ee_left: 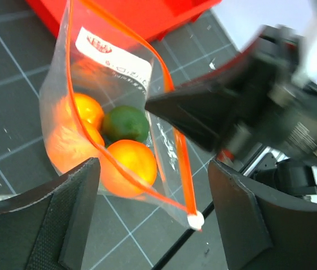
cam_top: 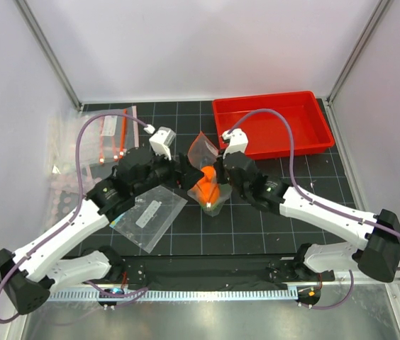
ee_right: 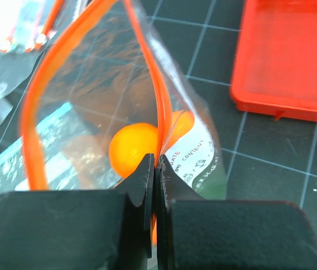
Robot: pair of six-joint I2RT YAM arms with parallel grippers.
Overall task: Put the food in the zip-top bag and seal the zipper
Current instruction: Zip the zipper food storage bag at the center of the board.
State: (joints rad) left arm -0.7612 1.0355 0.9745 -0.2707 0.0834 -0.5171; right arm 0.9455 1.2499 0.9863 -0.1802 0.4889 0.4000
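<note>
The zip-top bag (cam_top: 203, 152) stands upright mid-table with its mouth gaping. Inside lies the food: orange fruits (ee_left: 129, 167) and a smooth dark green one (ee_left: 126, 124); an orange fruit (ee_right: 131, 151) also shows in the right wrist view. The red-orange zipper (ee_left: 184, 169) runs along the mouth and ends in a white tip. My right gripper (ee_right: 155, 162) is shut on the zipper (ee_right: 159, 112) at the bag's right rim, seen from above at the right gripper (cam_top: 218, 174). My left gripper (ee_left: 154, 169) is open, its fingers either side of the bag's near corner without touching it.
A red tray (cam_top: 274, 127) sits at the back right. A clear pouch with a white label (cam_top: 147, 215) lies flat at front left. More clear bags with red strips (cam_top: 104, 138) lie at the far left, over the mat's edge.
</note>
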